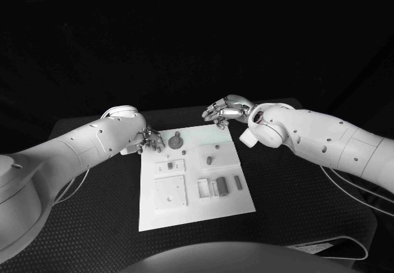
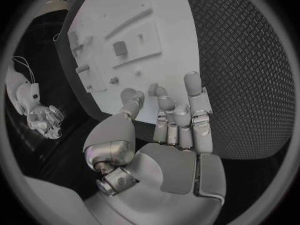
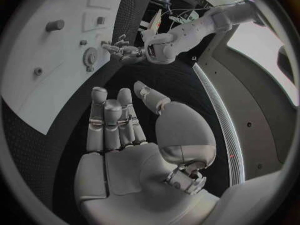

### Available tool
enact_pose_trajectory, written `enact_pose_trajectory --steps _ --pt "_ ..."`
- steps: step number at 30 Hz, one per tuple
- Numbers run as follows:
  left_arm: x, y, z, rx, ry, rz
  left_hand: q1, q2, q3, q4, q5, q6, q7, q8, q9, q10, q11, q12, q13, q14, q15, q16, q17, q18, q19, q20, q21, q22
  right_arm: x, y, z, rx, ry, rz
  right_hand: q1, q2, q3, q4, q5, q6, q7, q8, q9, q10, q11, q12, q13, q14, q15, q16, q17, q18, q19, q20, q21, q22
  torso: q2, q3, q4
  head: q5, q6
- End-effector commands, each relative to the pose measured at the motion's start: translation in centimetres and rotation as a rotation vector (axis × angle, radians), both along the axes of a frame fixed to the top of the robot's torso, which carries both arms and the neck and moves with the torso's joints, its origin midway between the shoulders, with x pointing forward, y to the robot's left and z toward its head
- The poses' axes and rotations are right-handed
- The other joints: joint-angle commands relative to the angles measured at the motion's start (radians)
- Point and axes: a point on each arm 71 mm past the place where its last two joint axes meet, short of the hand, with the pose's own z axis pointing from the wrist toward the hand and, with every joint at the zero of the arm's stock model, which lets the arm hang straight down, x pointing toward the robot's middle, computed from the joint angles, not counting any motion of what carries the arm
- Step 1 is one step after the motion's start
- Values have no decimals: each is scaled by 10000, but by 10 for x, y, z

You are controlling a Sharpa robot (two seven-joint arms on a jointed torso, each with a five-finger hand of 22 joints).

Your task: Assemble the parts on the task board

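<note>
Here the task board (image 1: pixel 193 187) lies flat on the black surface (image 1: pixel 304 193), a white rectangle whose long axis runs away from the robot, its far end leaning slightly toward the robot's left. Nearest on it sits a raised square plate (image 1: pixel 171 191) on the robot's left side, and beside that a row of upright slim grey parts (image 1: pixel 220 186), their long sides running along the board's length. Farther on, a smaller raised block (image 1: pixel 170 166) carries a dark part in its middle, with a short grey piece (image 1: pixel 209 161) to the right of it. Near the far end a dark round part with a tab (image 1: pixel 176 141) lies flat, the tab pointing away from the robot.

The left hand (image 1: pixel 148 141) hovers at the board's far left edge, just beside the round part. In the left wrist view this hand (image 2: pixel 172 130) holds nothing: its fingers are loosely curled and apart, tips toward the board's edge (image 2: pixel 125 92).

Farthest off, the right hand (image 1: pixel 226 110) hangs past the board's far right corner, above the surface and apart from the board. In the right wrist view the hand (image 3: pixel 131 145) is empty, fingers extended side by side, thumb standing off.
</note>
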Motion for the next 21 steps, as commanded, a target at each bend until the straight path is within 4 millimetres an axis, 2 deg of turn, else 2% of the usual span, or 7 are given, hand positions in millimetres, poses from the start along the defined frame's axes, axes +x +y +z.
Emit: enact_pose_trajectory --steps 1,9,21 --pt "-1 -3 -1 -191 209 -75 -75 29 21 55 -36 -116 164 -61 -13 -24 69 -51 15 15 16 -48 18 -141 -97 11 38 243 -1 1 0 23 24 158 -88 -2 -9 32 36 -8 96 -39 -10 -34 16 56 -8 -25 -81 -39 -16 97 53 -29 -33 142 -7 2 -7 -5 -23" --pt "-1 0 -2 -153 257 -7 -59 124 58 66 -36 -105 176 -102 -18 -41 81 -63 18 -3 29 -67 35 -142 -127 20 49 244 -1 2 0 29 22 166 -90 0 -9 32 36 -8 95 -39 -10 -34 16 58 -9 -25 -81 -39 -16 97 53 -29 -32 142 -15 4 1 -5 -22" --pt "-3 -4 -8 -179 358 -35 44 439 134 5 -32 -79 192 -188 -9 -67 98 -80 27 -27 46 -102 77 -142 -185 39 85 246 -1 4 0 37 23 184 -92 1 -9 33 36 -8 95 -39 -10 -34 16 59 -10 -24 -81 -38 -16 97 54 -29 -32 142 -11 -1 -8 -8 -38"
